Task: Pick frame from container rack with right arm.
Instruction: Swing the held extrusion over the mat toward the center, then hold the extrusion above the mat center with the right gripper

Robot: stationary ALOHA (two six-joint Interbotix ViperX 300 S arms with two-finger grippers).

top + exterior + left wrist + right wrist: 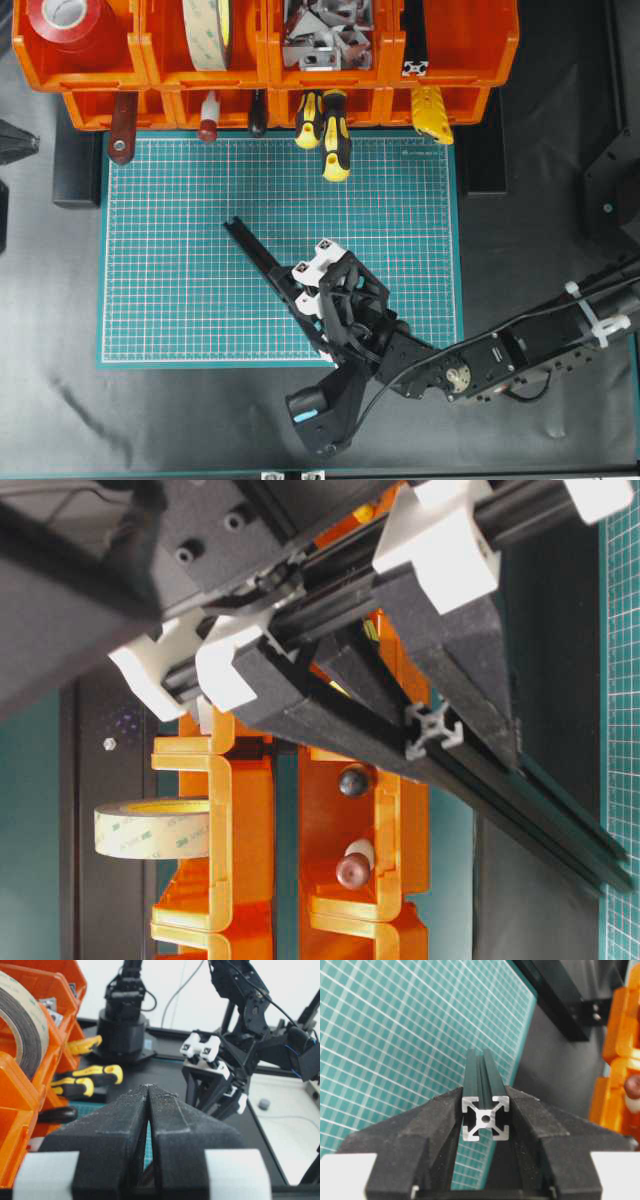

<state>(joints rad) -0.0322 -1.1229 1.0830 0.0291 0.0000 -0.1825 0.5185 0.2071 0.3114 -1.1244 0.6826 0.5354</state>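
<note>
Frame (485,1110) outside rack (265,60), tape (208,30) inside

even bright light, soft shadows, blurred close foregrounds, blown-out background

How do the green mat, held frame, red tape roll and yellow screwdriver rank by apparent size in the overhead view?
1. green mat
2. frame, partly hidden by the right end effector
3. red tape roll, cropped
4. yellow screwdriver, partly hidden
</note>
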